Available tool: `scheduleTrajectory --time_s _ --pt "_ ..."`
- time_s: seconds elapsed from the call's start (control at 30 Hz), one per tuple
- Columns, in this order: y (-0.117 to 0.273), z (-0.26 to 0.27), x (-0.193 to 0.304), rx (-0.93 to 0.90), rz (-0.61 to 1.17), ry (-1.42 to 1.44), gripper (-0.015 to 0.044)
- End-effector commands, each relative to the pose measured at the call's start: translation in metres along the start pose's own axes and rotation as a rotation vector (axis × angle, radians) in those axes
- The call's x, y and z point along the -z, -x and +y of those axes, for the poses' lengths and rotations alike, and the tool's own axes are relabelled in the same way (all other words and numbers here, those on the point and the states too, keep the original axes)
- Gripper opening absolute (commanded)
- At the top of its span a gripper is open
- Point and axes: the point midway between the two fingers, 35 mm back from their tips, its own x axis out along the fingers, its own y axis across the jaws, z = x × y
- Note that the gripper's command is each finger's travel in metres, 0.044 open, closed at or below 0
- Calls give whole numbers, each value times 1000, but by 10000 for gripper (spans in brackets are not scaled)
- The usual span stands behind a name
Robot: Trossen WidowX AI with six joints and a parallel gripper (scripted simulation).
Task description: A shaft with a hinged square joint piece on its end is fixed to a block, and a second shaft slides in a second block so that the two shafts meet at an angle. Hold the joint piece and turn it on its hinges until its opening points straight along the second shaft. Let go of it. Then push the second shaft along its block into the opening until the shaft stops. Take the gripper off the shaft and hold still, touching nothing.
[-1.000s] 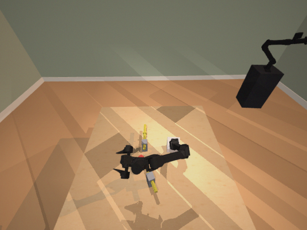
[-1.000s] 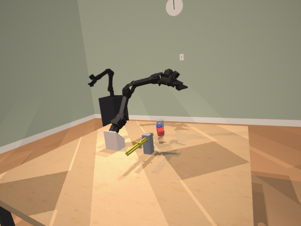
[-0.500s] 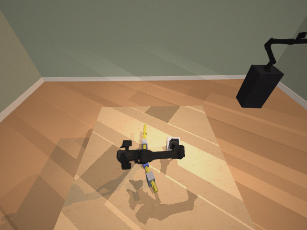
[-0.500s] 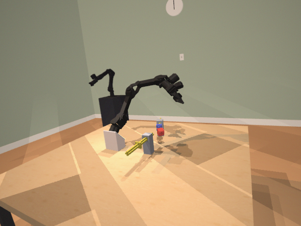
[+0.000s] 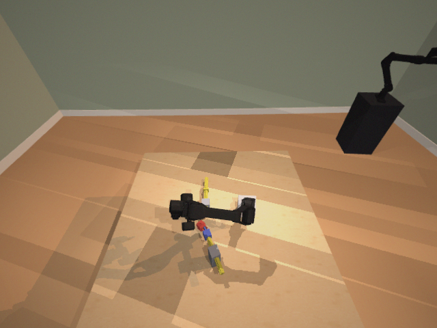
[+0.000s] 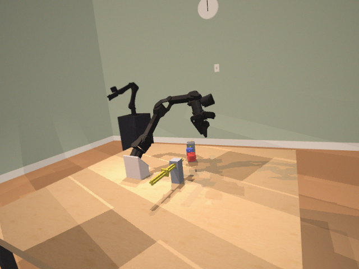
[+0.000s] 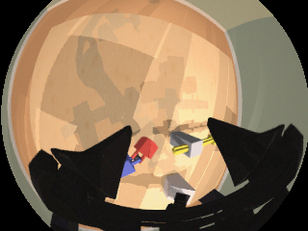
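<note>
My gripper (image 5: 187, 212) (image 6: 205, 134) (image 7: 169, 125) is open and empty, fingers pointing down, high above the parts. The red joint piece (image 5: 201, 225) (image 6: 191, 157) (image 7: 145, 148) is hinged to a blue piece (image 5: 207, 234) (image 6: 189, 151) (image 7: 127, 168) on the first yellow shaft (image 5: 219, 266), in a grey block (image 5: 214, 255) (image 6: 190, 143). The second yellow shaft (image 5: 205, 186) (image 6: 157, 178) (image 7: 180, 150) passes through the second grey block (image 5: 205, 202) (image 6: 176, 174) (image 7: 192, 146); its near end stands apart from the red piece. Where the red opening points exactly is unclear.
My arm's white base (image 5: 242, 199) (image 6: 134, 167) stands beside the second block. The second shaft carries a yellow cross-shaped collar (image 5: 205, 190) (image 6: 165, 171) outside its block. Another black arm stands on a black pedestal (image 5: 369, 123) (image 6: 133, 127) away from the table.
</note>
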Motion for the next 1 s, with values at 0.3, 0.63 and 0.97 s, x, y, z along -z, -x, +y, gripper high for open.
scheduleTrajectory --time_s 0.3,0.63,0.97 --pt "-26 -15 62 -338 286 -131 440" --pt "-26 -15 69 -408 312 -168 440" --pt "-30 -13 70 -371 359 -396 440"
